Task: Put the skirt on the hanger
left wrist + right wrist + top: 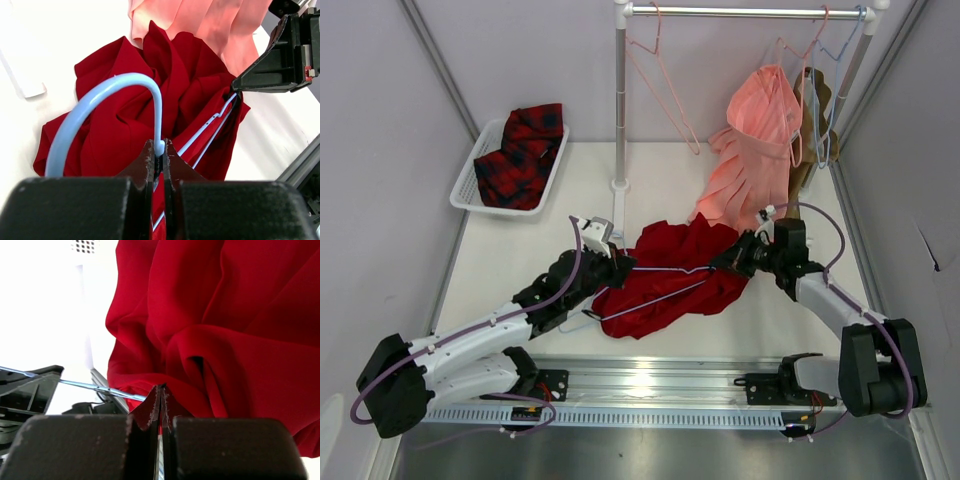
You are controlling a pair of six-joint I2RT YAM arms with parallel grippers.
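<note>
White counter (520,270) is carrying one red skirt (670,285), lying crumpled, with one light-blue hanger (100,92) resting across it. Two tools are working at the skirt's sides. The left tool (159,150) is grasping the hanger at the foot of its hook, and the right tool (161,390) is clenching a fold at the skirt's opposite edge. Behind the skirt, one pink skirt (750,150) is hanging from a rail (740,12). Left of the skirt, one basket (470,175) is holding one plaid garment (525,150).
</note>
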